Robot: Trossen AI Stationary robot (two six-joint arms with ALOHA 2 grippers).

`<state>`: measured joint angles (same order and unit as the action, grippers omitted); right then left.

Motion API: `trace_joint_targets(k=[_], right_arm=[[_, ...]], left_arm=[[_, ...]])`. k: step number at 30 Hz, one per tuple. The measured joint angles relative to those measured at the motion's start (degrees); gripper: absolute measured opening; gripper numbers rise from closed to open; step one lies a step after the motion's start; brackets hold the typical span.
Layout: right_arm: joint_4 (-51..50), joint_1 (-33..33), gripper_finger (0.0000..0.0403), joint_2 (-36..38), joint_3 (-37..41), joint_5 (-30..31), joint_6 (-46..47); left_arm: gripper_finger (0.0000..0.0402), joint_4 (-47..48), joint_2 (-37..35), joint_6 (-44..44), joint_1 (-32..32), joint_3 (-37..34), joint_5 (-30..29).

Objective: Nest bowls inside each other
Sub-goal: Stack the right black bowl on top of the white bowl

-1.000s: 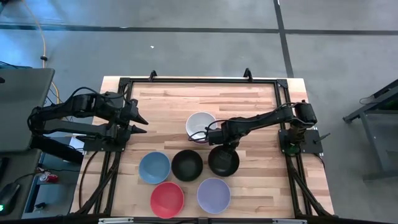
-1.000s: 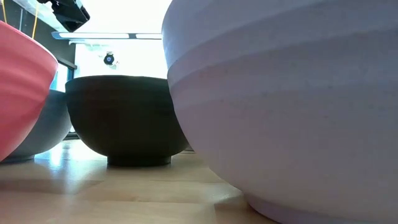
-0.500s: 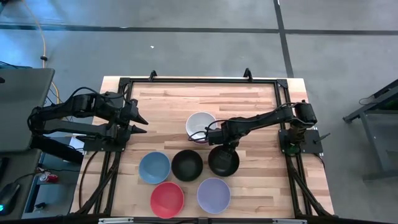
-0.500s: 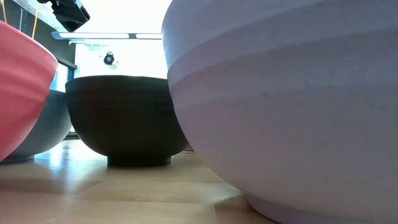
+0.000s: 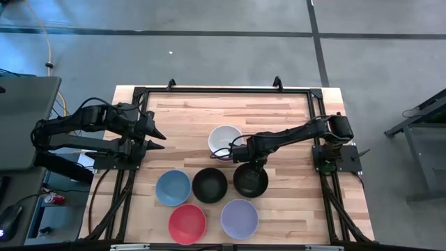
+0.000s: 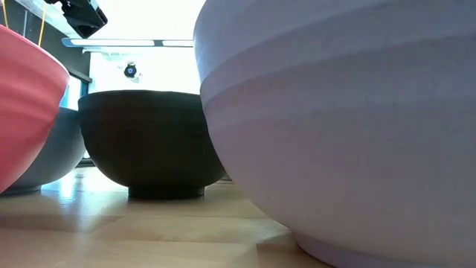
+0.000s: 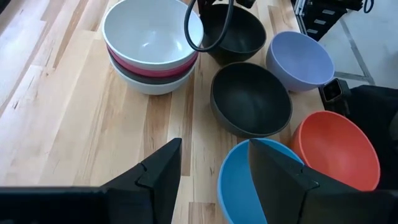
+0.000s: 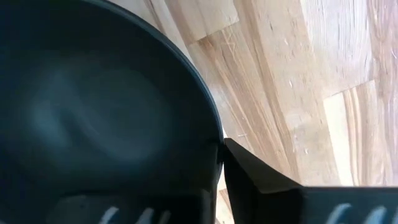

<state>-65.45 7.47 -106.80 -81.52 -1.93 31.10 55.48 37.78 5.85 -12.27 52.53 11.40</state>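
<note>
Fig.: high view, read L to R. The left gripper (image 5: 156,139) is hovering over the table (image 5: 188,111) at its left side, fingers spread apart w/ nothing between them, well apart from all bowls. Nearest the front edge, the blue bowl (image 5: 173,187) is sitting just beside the red bowl (image 5: 187,223); the red bowl is lying closest to the front edge. Next, a black bowl (image 5: 210,185) is resting in the middle of the row, empty. Behind it the white stack (image 5: 225,140) is standing alone; in the left wrist view this stack (image 7: 153,46) is showing a white bowl on top, a magenta one beneath, then dark and white layers under that. The lavender bowl (image 5: 240,218) is sitting at the front, beside the red bowl. The second black bowl (image 5: 251,180) is lying at the row's right end, w/ the right gripper (image 5: 242,164) reaching down onto its rear rim. In the right wrist view one finger (image 8: 261,180) is pressing against the outside of that rim (image 8: 186,56), so the gripper is pinching the bowl's wall. The right arm is stretching in from the table's right side.
</note>
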Motion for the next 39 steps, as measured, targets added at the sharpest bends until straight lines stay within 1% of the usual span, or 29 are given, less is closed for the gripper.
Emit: trace_joint_targets(k=[7,11,18,22,27,33,39], right_arm=[[-1.03,-0.37,0.0003,0.00,0.00,0.18,-0.03],[-3.91,-0.37,0.0001,0.02,0.00,-0.07,-0.05],[-4.67,-0.37,0.0001,1.10,-0.07,-1.63,-1.14],[-4.51,-0.37,0.0000,3.25,-0.07,-2.73,-0.52],[-4.87,-0.44,0.0000,6.48,-0.07,-2.78,0.93],[-5.77,-0.82,0.0000,8.56,-0.09,-2.93,1.91],[-6.19,-3.14,0.0000,11.43,-0.10,-6.21,1.92]], left_arm=[[0.0175,0.00,0.00,0.00,0.01,0.00,0.00],[0.0175,0.00,0.00,0.00,0.01,0.00,0.00],[0.0175,0.00,0.02,0.00,0.01,0.00,0.00],[0.0175,0.00,0.02,0.00,-0.01,0.00,-0.02],[0.0175,-0.02,0.02,-0.31,-0.01,0.00,-0.02],[0.0175,-0.04,0.02,-0.42,-0.01,0.00,-0.02],[0.0175,-0.06,0.02,-0.44,-0.01,-0.01,-0.05]])
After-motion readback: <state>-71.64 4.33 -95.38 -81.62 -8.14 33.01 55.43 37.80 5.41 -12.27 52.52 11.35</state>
